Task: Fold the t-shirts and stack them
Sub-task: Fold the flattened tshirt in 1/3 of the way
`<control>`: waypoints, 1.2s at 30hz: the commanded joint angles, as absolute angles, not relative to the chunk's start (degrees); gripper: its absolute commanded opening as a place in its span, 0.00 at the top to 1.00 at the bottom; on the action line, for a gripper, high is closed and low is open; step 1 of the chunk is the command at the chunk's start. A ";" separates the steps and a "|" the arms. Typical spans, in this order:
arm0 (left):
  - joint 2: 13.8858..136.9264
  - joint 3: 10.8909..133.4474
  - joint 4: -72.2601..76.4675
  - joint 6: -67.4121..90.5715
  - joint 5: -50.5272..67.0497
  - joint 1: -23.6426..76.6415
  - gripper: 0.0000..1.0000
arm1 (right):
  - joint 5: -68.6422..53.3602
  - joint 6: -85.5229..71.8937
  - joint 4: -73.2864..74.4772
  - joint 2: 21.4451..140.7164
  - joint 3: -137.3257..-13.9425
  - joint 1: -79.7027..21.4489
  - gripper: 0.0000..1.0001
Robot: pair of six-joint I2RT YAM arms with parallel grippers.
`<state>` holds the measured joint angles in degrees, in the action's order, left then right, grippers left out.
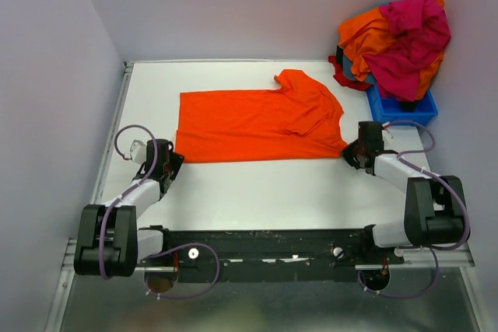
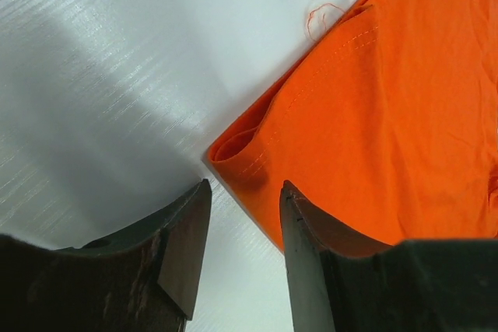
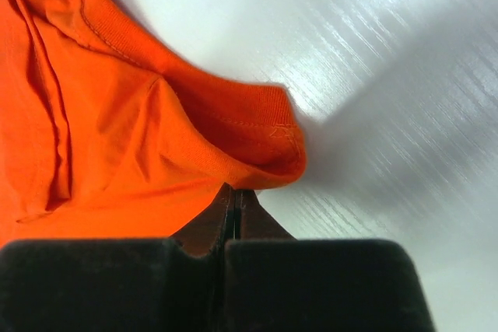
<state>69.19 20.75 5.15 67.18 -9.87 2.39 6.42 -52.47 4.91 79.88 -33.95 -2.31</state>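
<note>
Orange t-shirt (image 1: 261,124) partly folded on white table (image 1: 257,192), left gripper (image 2: 246,186) half open at its corner, right gripper (image 3: 233,190) pinching its edge, other t-shirts (image 1: 397,40) heaped in blue bin (image 1: 405,110)

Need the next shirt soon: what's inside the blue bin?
A heap of crumpled t-shirts, orange, magenta-pink and red, spilling over the blue bin. Its floor and anything beneath are hidden.

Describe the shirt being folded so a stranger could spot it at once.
On the white table, look at the middle. The orange t-shirt lies there partly folded and alone; the other shirts are crumpled in a heap over the blue bin at the far right.
</note>
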 commanded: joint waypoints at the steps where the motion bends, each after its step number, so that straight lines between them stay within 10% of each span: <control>1: 71.36 20.39 2.81 67.59 -12.65 2.64 0.47 | 9.32 -50.10 3.69 81.12 -36.38 -2.20 0.99; 10: 72.86 21.88 2.11 67.59 -15.12 2.72 0.50 | 6.16 -48.60 0.97 80.86 -35.07 -2.20 0.99; 15: 76.72 22.76 4.56 66.89 -14.33 2.72 0.67 | 5.45 -48.52 0.62 81.04 -34.80 -2.20 0.99; 19: 79.01 21.18 15.10 62.24 -11.25 2.72 1.00 | 5.71 -48.25 1.05 79.90 -34.81 -2.20 0.99; 36: 62.68 35.87 -9.05 58.09 -18.19 2.46 1.00 | 5.70 -45.61 14.83 68.74 -53.71 -2.02 0.99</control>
